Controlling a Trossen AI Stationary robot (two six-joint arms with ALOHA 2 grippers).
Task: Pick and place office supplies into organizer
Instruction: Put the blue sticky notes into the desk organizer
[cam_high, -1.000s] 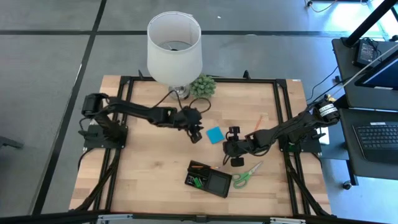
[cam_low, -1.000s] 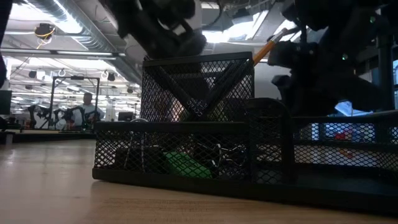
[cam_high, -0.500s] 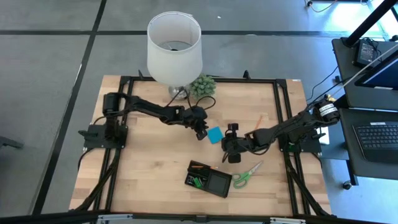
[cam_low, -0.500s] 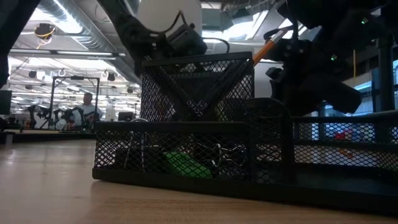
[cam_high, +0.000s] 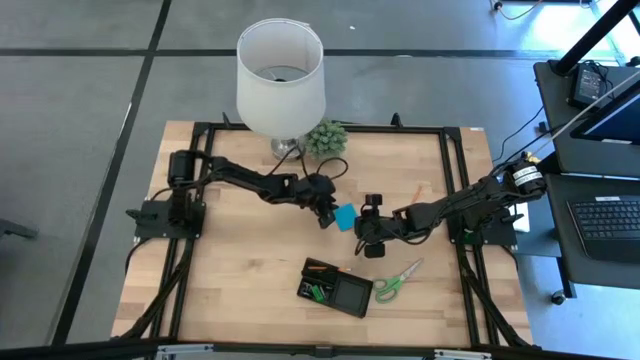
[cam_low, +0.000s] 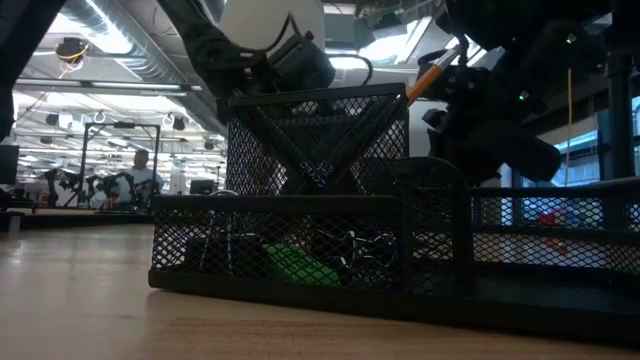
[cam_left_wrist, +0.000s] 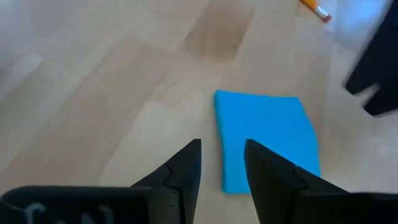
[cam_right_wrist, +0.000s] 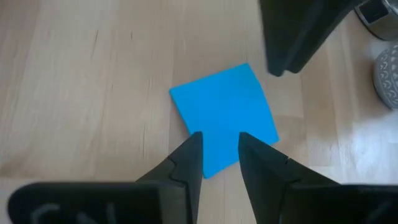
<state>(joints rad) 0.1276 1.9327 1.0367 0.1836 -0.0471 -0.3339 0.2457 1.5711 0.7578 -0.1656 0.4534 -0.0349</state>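
The blue sticky-note pad (cam_high: 346, 217) lies flat on the table between my two grippers. My left gripper (cam_high: 326, 208) hovers at the pad's left edge; in its wrist view (cam_left_wrist: 222, 146) the fingers stand a narrow gap apart over that edge of the pad (cam_left_wrist: 267, 134). My right gripper (cam_high: 367, 238) is just right of and nearer than the pad; its fingers (cam_right_wrist: 221, 135), also narrowly apart, point at the pad's (cam_right_wrist: 224, 115) near corner. The black mesh organizer (cam_high: 335, 287) sits nearer, holding an orange pencil (cam_low: 435, 75), black clips (cam_low: 355, 245) and a green piece (cam_low: 295, 265).
Green-handled scissors (cam_high: 398, 280) lie right of the organizer. A loose orange pencil (cam_high: 413, 196) lies beyond my right gripper. The white lamp (cam_high: 281, 75) and the small green plant (cam_high: 326, 138) stand at the far edge. Bare wood lies to the left.
My left gripper has moved right toward the blue pad and now hovers at its left edge. My right gripper has moved toward the far edge and a little left, closing on the pad from the other side. The pad has stayed put.
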